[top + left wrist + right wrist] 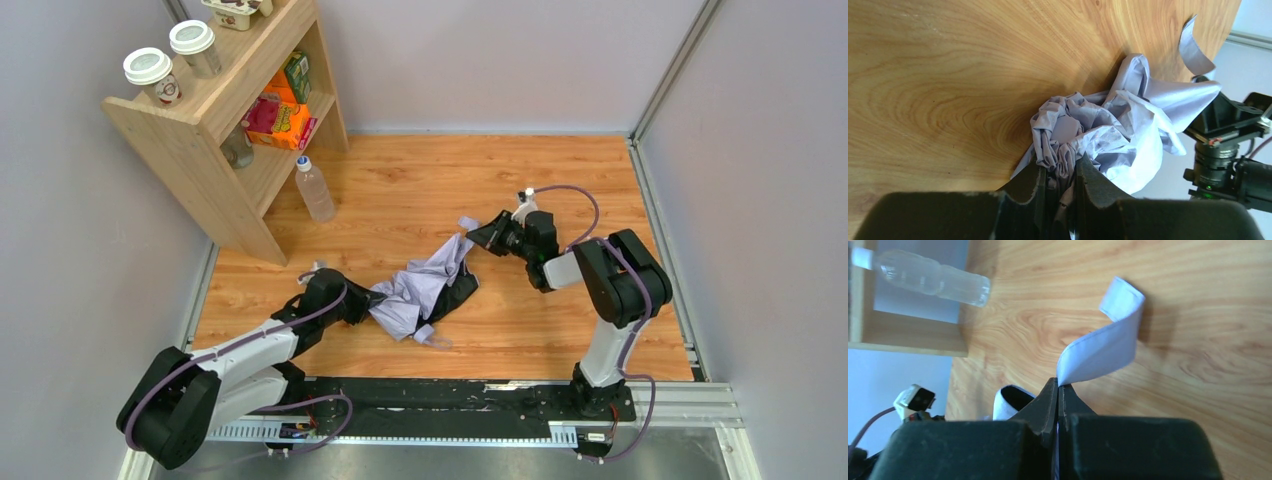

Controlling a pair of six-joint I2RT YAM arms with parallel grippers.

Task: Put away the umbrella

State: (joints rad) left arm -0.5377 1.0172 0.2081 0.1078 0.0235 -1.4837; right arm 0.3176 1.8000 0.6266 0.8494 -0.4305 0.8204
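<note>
The umbrella (420,290) lies crumpled in the middle of the wooden floor, pale lavender fabric over a dark underside. My left gripper (362,303) is shut on bunched fabric at its left end; in the left wrist view the folds (1068,135) are pinched between the two fingers (1060,175). My right gripper (487,237) is shut on the umbrella's flat lavender strap (1103,347), which curls up from the closed fingertips (1057,386). The strap also shows in the top view (468,224). Shaft and handle are hidden.
A wooden shelf (215,110) stands at the back left, with two lidded cups (150,70) on top and colourful boxes (280,120) inside. A clear plastic bottle (314,188) stands beside it, also seen in the right wrist view (930,277). Grey walls enclose the floor.
</note>
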